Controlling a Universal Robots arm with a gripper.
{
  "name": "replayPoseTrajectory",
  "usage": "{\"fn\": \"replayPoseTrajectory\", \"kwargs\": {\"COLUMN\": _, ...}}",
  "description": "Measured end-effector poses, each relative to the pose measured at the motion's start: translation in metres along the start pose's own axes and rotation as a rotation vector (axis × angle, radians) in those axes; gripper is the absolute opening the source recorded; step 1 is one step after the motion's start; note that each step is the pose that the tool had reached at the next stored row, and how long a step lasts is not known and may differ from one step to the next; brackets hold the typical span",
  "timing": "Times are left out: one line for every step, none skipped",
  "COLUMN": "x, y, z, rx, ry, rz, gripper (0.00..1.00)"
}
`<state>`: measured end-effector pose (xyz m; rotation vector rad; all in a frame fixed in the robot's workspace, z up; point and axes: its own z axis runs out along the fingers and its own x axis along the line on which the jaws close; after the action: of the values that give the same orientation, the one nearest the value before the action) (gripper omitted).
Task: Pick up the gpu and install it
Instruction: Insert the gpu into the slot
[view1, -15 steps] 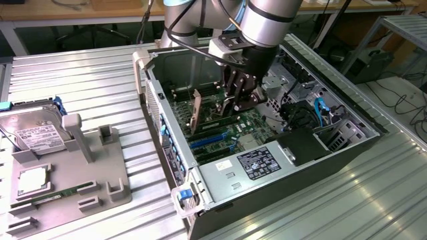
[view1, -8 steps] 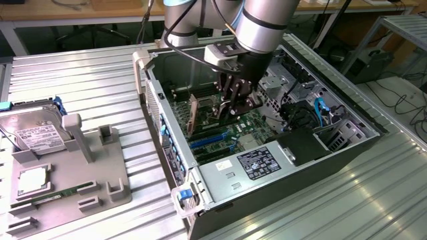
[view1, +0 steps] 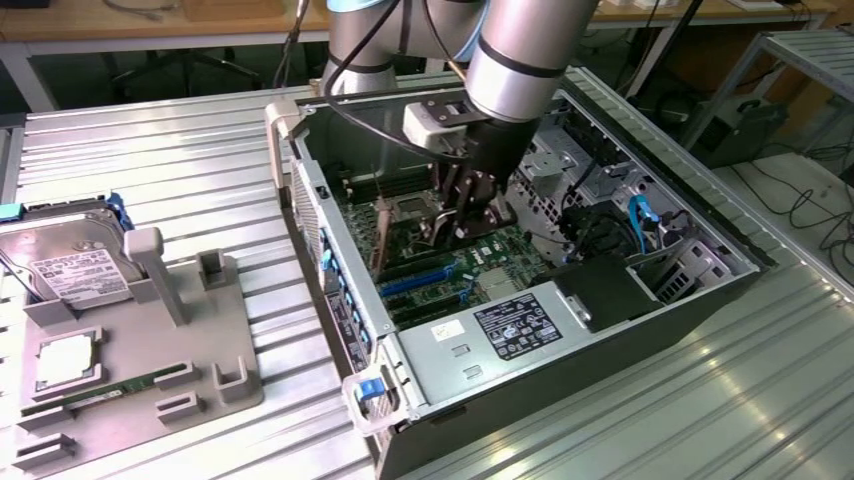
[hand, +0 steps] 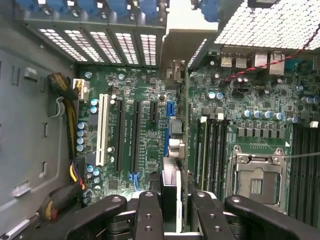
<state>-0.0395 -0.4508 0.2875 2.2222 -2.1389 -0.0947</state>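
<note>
**GPU held edge-on above the motherboard**

Reaching down into the open computer case (view1: 694, 290) on the ribbed metal counter (view1: 174, 160), with the end effector (view1: 467, 200) low over the motherboard (view1: 461, 265). Pinching the gpu (hand: 183, 150) between the black fingers (hand: 150, 215), seen in the wrist view closed against either side of the card. Standing upright on its edge directly below the end effector, running away from the fingers toward the rear wall of the case, its silver bracket (hand: 185, 45) at the far end against the slotted rear panel. Lined up just beside the blue slot (hand: 169, 127) on the motherboard, between the long black expansion slots (hand: 136, 135) and the CPU socket (hand: 256, 182); cannot tell whether the bottom edge is already seated. Outside the case, on a grey fixture tray (view1: 200, 375) well apart from it: a hard drive with white label (view1: 80, 268) and a slim green memory stick (view1: 120, 392)
</note>
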Motion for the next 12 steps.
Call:
{"fn": "replayPoseTrajectory", "kwargs": {"x": 0.0, "y": -0.0001, "z": 0.0011, "rx": 0.0002, "ry": -0.0005, "rz": 0.007, "gripper": 0.27}}
{"fn": "replayPoseTrajectory", "kwargs": {"x": 0.0, "y": 0.0, "z": 0.0013, "rx": 0.0003, "ry": -0.0005, "rz": 0.009, "gripper": 0.27}}
{"fn": "replayPoseTrajectory", "kwargs": {"x": 0.0, "y": 0.0001, "z": 0.0014, "rx": 0.0005, "ry": -0.0004, "rz": 0.01, "gripper": 0.27}}
{"fn": "replayPoseTrajectory", "kwargs": {"x": 0.0, "y": 0.0002, "z": 0.002, "rx": 0.002, "ry": -0.0009, "rz": 0.013, "gripper": 0.27}}
{"fn": "replayPoseTrajectory", "kwargs": {"x": 0.0, "y": 0.0001, "z": 0.003, "rx": 0.0026, "ry": -0.0014, "rz": 0.018, "gripper": 0.27}}
{"fn": "replayPoseTrajectory", "kwargs": {"x": 0.0, "y": 0.0, "z": 0.0042, "rx": 0.0028, "ry": -0.0021, "rz": 0.027, "gripper": 0.27}}
{"fn": "replayPoseTrajectory", "kwargs": {"x": 0.0, "y": -0.0001, "z": 0.0053, "rx": 0.0028, "ry": -0.0027, "rz": 0.035, "gripper": 0.27}}
{"fn": "replayPoseTrajectory", "kwargs": {"x": 0.0, "y": 0.0002, "z": 0.0067, "rx": 0.0028, "ry": -0.0032, "rz": 0.042, "gripper": 0.27}}
{"fn": "replayPoseTrajectory", "kwargs": {"x": 0.0, "y": 0.0007, "z": 0.0083, "rx": 0.0028, "ry": -0.0037, "rz": 0.048, "gripper": 0.27}}
{"fn": "replayPoseTrajectory", "kwargs": {"x": -0.001, "y": 0.0014, "z": 0.0096, "rx": 0.0029, "ry": -0.0043, "rz": 0.052, "gripper": 0.27}}
{"fn": "replayPoseTrajectory", "kwargs": {"x": -0.001, "y": 0.0032, "z": 0.0111, "rx": 0.0028, "ry": -0.0042, "rz": 0.054, "gripper": 0.27}}
{"fn": "replayPoseTrajectory", "kwargs": {"x": -0.001, "y": 0.0044, "z": 0.0125, "rx": 0.0028, "ry": -0.0043, "rz": 0.054, "gripper": 0.27}}
